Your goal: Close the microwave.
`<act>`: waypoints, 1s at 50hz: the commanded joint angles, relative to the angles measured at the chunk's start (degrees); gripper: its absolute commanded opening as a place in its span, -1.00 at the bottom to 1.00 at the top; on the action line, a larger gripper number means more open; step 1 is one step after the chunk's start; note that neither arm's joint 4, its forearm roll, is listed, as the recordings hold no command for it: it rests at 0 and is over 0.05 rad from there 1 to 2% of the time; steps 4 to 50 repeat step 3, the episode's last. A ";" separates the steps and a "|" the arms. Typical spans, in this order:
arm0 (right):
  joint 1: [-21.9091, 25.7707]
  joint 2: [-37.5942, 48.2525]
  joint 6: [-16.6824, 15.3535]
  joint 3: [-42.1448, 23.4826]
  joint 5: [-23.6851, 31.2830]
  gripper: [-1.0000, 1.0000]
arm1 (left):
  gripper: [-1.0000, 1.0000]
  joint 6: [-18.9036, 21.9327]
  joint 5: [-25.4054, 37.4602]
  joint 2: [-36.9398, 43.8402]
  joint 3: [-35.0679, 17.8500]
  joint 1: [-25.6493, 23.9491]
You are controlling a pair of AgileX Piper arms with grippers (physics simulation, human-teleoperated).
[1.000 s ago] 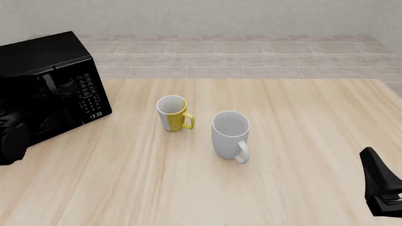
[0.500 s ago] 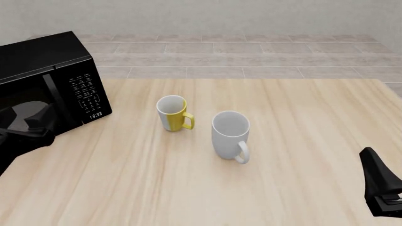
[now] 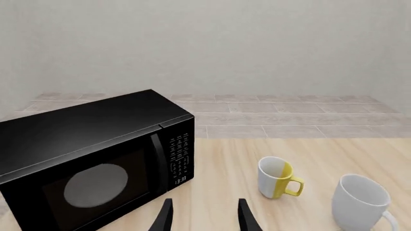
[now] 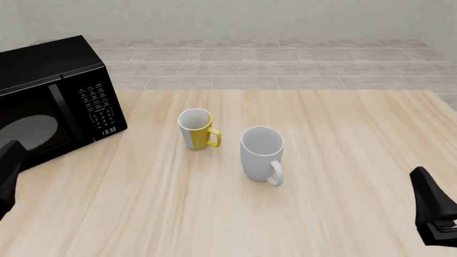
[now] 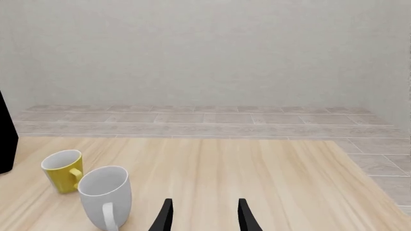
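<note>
The microwave (image 4: 53,101) stands at the table's far left, a large black box with its dark door flush against the keypad panel (image 4: 96,104). The grey round plate (image 3: 96,184) shows through the door glass. My left gripper (image 4: 7,174) hangs at the near left edge of the front view, back from the microwave's front and touching nothing. In the left wrist view its fingers (image 3: 161,219) stand apart with nothing between them, the gripper (image 3: 205,204) pointing at the microwave (image 3: 96,149). My right gripper (image 4: 434,214) rests open at the near right, far from the microwave.
A yellow-and-white mug (image 4: 196,128) and a larger white mug (image 4: 262,154) stand upright mid-table, to the right of the microwave. Both also appear in the right wrist view: the yellow mug (image 5: 63,171) and the white mug (image 5: 106,195). A tiled ledge and wall lie behind the table.
My left arm has drawn back from the microwave door toward the near left edge, uncovering the door, which now sits flush. The right arm has not moved.
</note>
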 commanded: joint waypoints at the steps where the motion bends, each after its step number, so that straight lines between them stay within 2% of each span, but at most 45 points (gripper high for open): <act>1: -0.34 -0.01 0.08 0.00 -0.38 1.00 | 1.00 0.38 3.33 -6.16 0.84 -0.99; 50: -0.53 -0.01 0.07 0.00 -0.37 1.00 | 1.00 0.26 3.43 -6.16 0.66 -1.29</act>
